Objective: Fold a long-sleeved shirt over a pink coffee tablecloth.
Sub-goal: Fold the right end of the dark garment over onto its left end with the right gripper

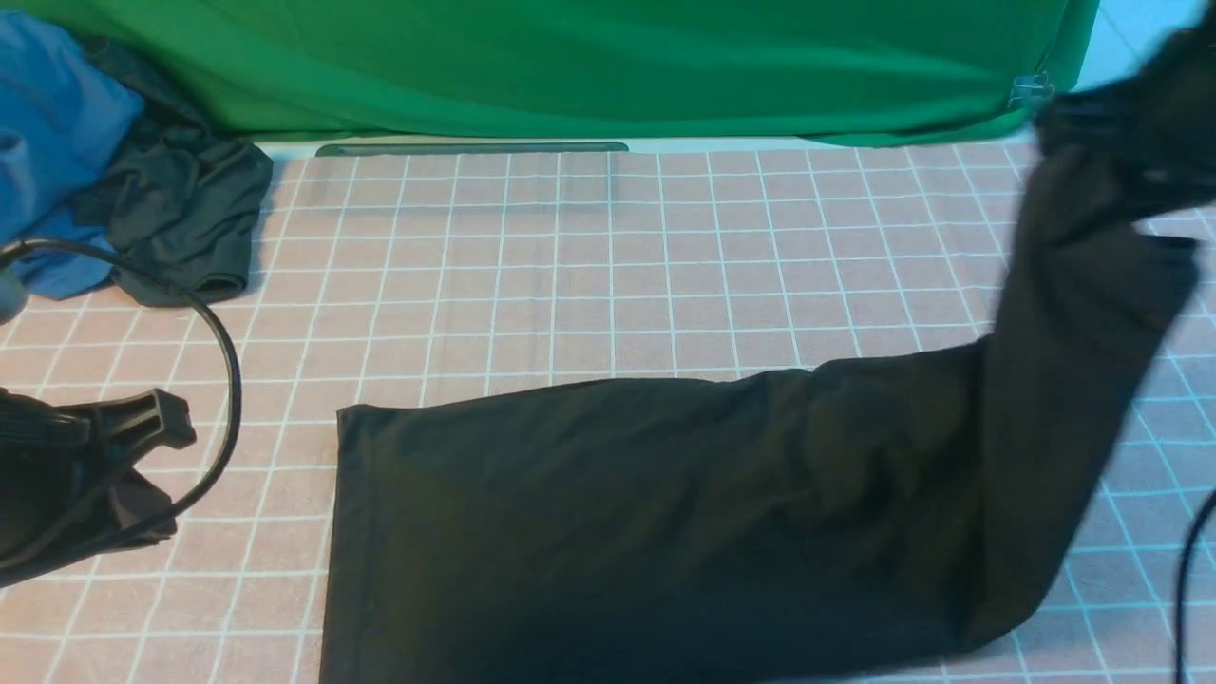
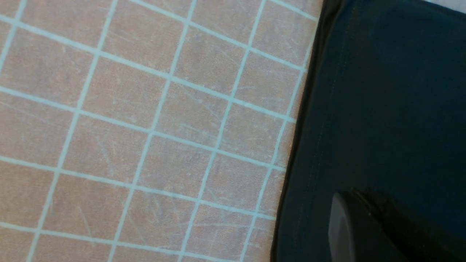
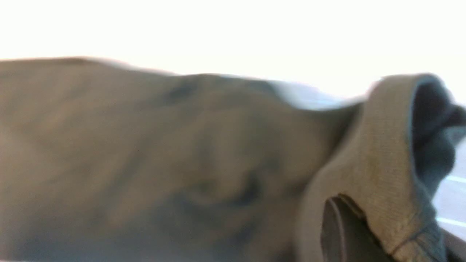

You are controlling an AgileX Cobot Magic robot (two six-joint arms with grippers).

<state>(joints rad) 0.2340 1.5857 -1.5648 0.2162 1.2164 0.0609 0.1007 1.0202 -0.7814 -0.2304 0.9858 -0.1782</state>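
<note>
Nearest: flat black body of the long-sleeved shirt [image 1: 608, 513], spread on the pink coffee tablecloth [image 1: 589, 275] and running out past the near edge of the front view. Lies with long axis across the surface, left to right. Ends on the left in a straight edge; rises on the right in a blurred band up to the right tool [image 1: 1130, 142], which is clenched on shirt cloth, with a ribbed band [image 3: 382, 163] draped against one finger [image 3: 338, 233]. On the other side, left tool [image 1: 163, 480] closed and empty, well apart from that straight edge; from the left wrist, stitched hem under a finger [image 2: 349, 229]. Wide bare grid beyond the shirt, up to the green backdrop [image 1: 589, 66]. At the far left corner, blue garment [image 1: 57, 123] and dark grey-green garment [image 1: 180, 218] heaped, apart from the shirt. Above the left tool, black cable [image 1: 223, 380] looping.
</note>
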